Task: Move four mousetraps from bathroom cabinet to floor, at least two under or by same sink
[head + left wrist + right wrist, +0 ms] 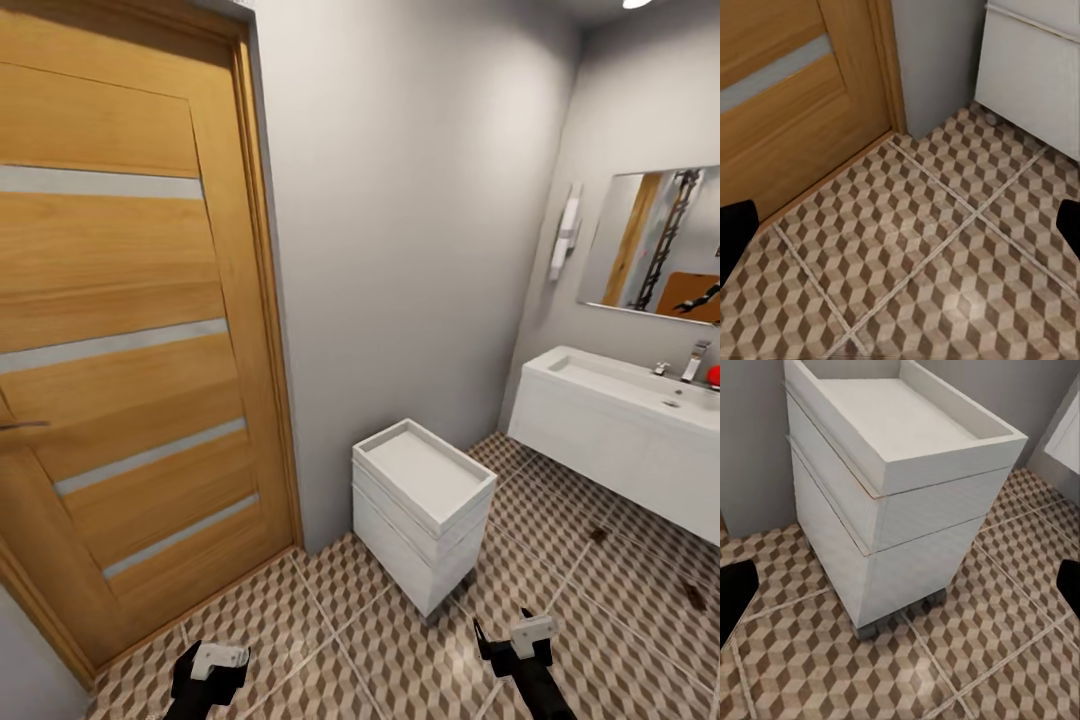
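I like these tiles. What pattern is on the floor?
The floor has a brown, beige and white cube pattern with pale grout lines, clearest in the left wrist view.

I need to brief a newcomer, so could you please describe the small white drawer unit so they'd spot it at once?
Start at the tall wooden door and follow the grey wall to its right. The drawer unit stands against that wall on the patterned floor. Unlike the long sink with a tap under the mirror, it is a narrow box with a bare tray-like top.
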`<state>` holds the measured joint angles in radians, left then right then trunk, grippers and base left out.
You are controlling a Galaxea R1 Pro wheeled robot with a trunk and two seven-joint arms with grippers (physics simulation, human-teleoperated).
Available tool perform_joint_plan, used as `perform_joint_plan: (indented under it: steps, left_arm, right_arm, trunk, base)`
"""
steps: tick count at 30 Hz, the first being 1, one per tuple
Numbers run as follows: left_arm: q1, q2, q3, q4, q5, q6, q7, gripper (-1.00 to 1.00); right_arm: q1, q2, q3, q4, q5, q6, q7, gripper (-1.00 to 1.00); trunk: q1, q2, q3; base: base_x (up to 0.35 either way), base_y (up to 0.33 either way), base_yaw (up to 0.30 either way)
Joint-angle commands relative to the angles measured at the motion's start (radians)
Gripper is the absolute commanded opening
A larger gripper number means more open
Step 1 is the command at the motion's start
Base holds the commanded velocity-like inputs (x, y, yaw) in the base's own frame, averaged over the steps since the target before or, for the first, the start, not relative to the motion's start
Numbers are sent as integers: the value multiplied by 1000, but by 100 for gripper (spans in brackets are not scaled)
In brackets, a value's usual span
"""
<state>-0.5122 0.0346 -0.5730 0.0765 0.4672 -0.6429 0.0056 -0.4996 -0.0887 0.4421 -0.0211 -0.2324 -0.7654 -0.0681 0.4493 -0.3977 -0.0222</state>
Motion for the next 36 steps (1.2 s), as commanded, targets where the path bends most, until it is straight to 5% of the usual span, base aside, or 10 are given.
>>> perform_joint_plan:
  steps: [1,36]
  left_arm:
    - [-2,-1,-8,3,5,-4,1,100]
    - [-1,-1,-8,3,5,-4,1,100]
  right_arm:
    - [0,0,9,0,-2,-2,-7,100]
    - [0,0,9,0,-2,-2,-7,100]
  trunk:
    - [1,-2,-2]
    - [1,-2,-2]
  base:
    - [0,0,285]
    - [0,0,286]
